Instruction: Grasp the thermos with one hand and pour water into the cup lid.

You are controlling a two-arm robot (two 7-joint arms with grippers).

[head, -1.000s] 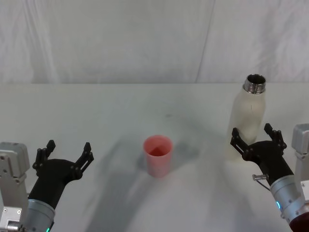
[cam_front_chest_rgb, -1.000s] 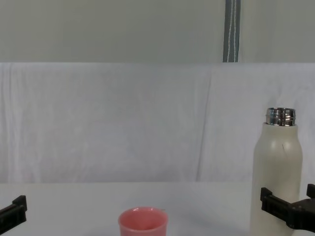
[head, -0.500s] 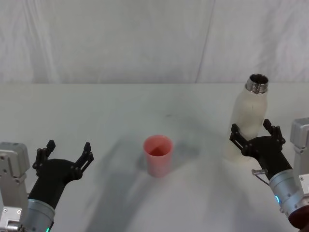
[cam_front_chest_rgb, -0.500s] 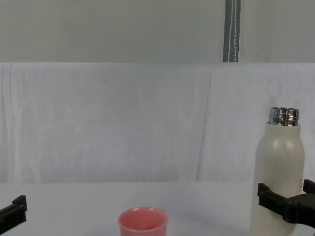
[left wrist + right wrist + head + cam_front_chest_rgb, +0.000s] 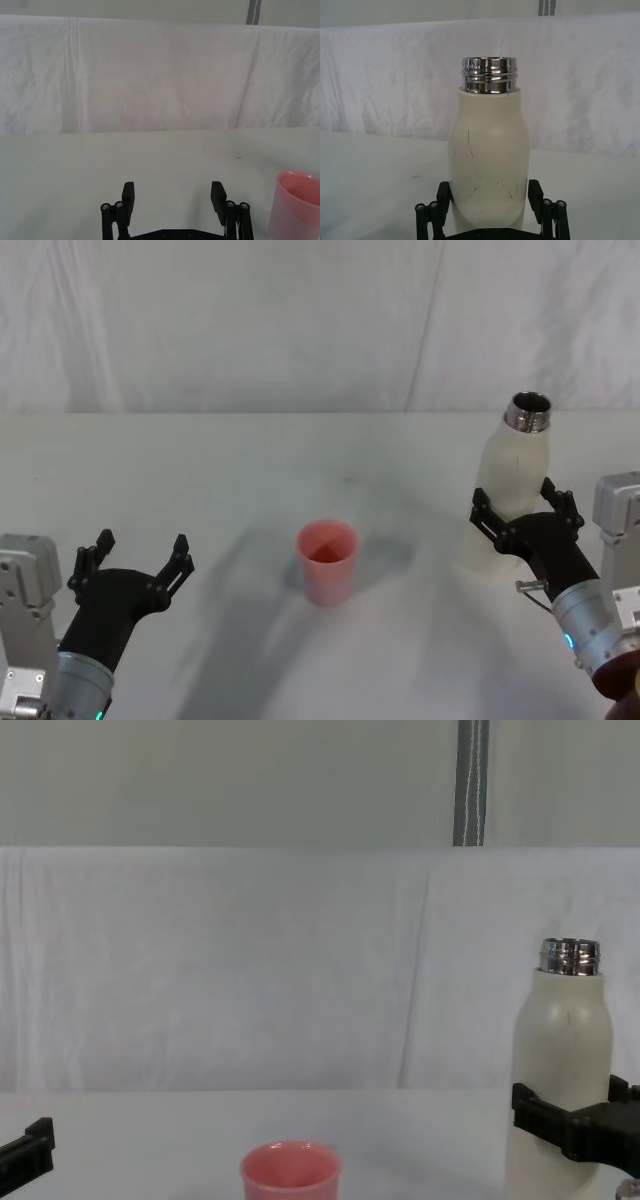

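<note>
Thermos grasp closing in, pour not yet begun

Right pincer [image 5: 522, 519] has pushed forward since a second ago and now straddles the thermos [image 5: 507, 490] at mid-body, fingers spread at either side, grip apparently not yet closed; the bottle stands on the tabletop [image 5: 250, 470] well right of the cup lid [image 5: 327, 561]. Left pincer [image 5: 135, 562] idles spread. No readable brand or writing.

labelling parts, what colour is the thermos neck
Shiny silver steel on the thermos neck, clearest in the right wrist view.
</note>
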